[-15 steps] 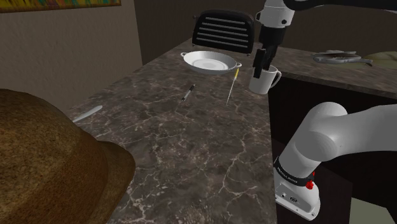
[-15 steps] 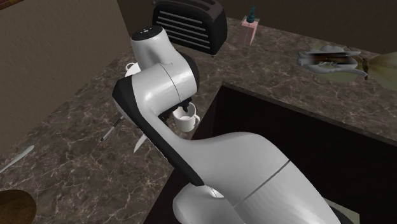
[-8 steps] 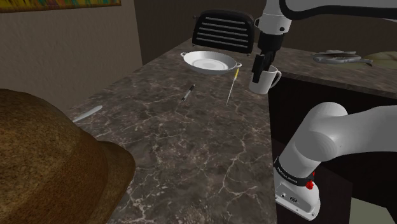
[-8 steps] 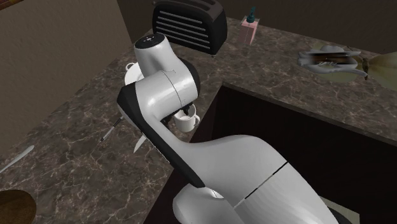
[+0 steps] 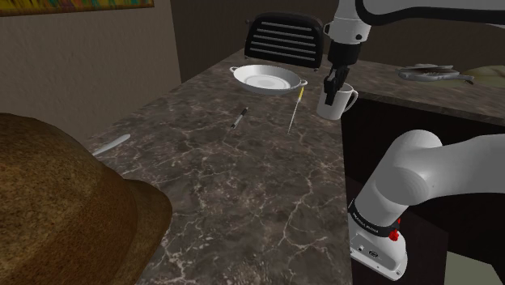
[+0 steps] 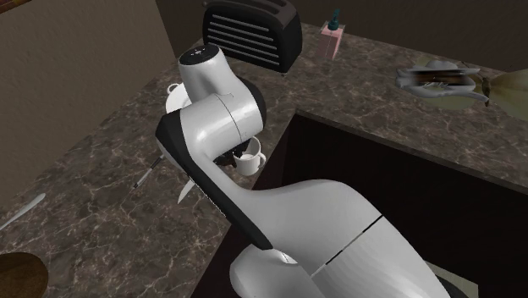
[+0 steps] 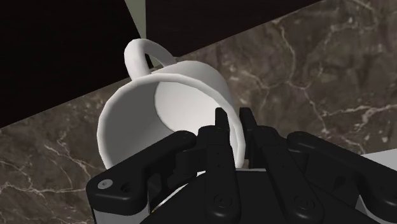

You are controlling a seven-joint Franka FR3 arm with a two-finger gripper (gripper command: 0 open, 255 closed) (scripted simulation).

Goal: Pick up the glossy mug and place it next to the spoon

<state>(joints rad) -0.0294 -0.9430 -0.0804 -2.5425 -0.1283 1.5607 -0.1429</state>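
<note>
At the lower right of the shoulder view the white arm (image 5: pixel 409 182) leans up from its base and leaves the frame at the right. It shows again at the upper right, with the wrist pointing straight down. A brown woven mound (image 5: pixel 65 202) bulks in the lower left corner. Past it lies the dark marbled counter (image 5: pixel 243 186). The pale spoon (image 5: pixel 111 145) rests on it at the left, and a small pen (image 5: pixel 240 117) and a yellow-handled knife (image 5: pixel 297 107) lie nearer the middle. Well apart from the spoon, at the counter's right edge in the upper right, the white mug (image 5: pixel 341 105) stands upright, handle toward the frame's right. The black gripper (image 5: pixel 328 97) hangs vertically over it. In the wrist view its fingers (image 7: pixel 221 130) pinch the mug's wall, one inside the rim and one outside. Beyond sit a white two-handled dish (image 5: pixel 269 78) and a black toaster (image 5: pixel 285 39).
</note>
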